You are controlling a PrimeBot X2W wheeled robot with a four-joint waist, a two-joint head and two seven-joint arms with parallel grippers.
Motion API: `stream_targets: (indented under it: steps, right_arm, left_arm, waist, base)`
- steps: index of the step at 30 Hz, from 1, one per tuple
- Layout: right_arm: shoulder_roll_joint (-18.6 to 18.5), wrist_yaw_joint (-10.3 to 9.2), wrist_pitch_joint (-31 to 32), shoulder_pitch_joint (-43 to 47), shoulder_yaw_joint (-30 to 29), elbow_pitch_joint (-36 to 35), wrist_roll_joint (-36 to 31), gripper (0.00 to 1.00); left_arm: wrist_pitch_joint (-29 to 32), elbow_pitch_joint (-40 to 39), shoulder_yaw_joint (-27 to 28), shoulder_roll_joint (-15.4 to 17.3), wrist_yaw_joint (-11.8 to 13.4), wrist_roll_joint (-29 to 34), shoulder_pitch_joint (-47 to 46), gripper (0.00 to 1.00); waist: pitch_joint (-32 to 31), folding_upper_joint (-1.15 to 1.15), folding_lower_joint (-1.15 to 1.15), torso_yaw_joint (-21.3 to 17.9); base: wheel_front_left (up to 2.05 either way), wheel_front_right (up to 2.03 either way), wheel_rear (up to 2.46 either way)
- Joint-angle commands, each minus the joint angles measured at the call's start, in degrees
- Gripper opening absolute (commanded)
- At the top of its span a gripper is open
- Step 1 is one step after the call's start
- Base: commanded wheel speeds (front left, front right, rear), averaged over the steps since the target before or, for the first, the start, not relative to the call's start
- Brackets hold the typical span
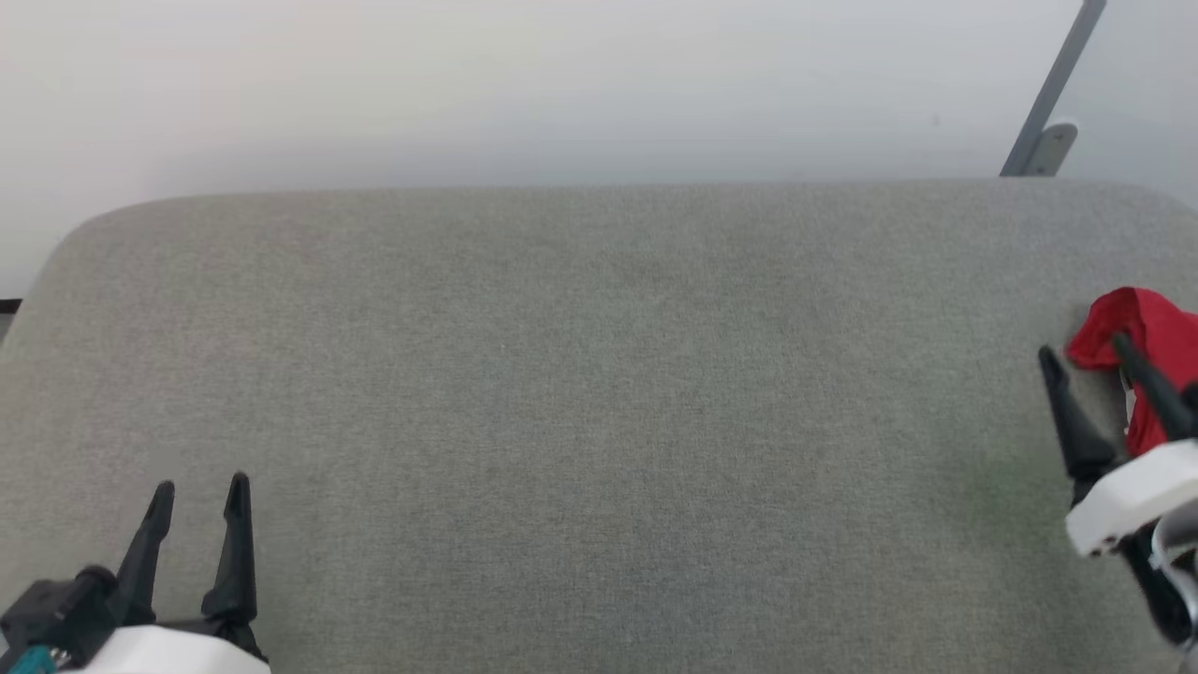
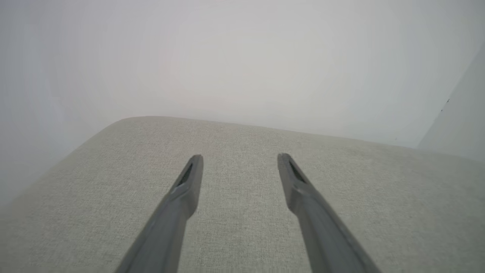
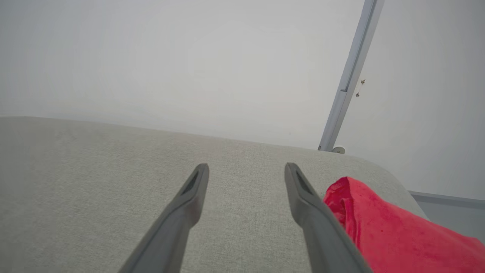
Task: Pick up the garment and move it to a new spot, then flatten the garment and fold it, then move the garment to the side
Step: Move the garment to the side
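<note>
Two grippers stand wide apart in head view: left gripper [image 1: 201,485] empty over the grey cushion [image 1: 599,374], right gripper [image 1: 1084,348] at the bunched red garment [image 1: 1156,328] on the cushion's right edge. Left wrist view: fingers [image 2: 189,182] spread, nothing between. Right wrist view: jaws apart, garment just beside one finger, not held.

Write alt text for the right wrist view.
The right gripper, jaws open and empty, hovers over a grey cushioned surface, with a bunched bright red garment lying beside it at the view's lower right. Behind stands a pale wall with a slanted grey pole.
</note>
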Motion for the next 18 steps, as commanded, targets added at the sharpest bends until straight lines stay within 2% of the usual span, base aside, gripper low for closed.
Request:
stream_targets:
  steps: [1, 11, 18]
  right_arm:
    - [0.9, -0.01, -0.3, 1.8, -0.9, -1.5, -0.8, 1.0]
    - [6.5, -0.01, -0.3, 12.8, -8.1, -11.1, -5.4, 1.0]
    - [9.6, -0.01, -0.3, 18.3, -10.5, -15.9, -7.5, 1.0]
  left_arm:
    - [-0.3, -0.3, 0.4, -0.2, -0.2, 0.0, 1.0, 1.0]
    - [-0.3, -0.9, 1.4, -0.8, -0.2, -0.5, 5.0, 1.0]
    - [-0.3, -1.2, 1.9, -1.1, -0.2, -1.1, 6.0, 1.0]
  waist:
    - [-0.5, 0.0, 0.0, 0.3]
    - [-2.4, 0.0, 0.0, 1.0]
    - [-3.0, 0.0, 0.0, 1.4]
  base:
    - [0.0, 0.0, 0.0]
    - [0.0, 0.0, 0.0]
    - [0.0, 0.0, 0.0]
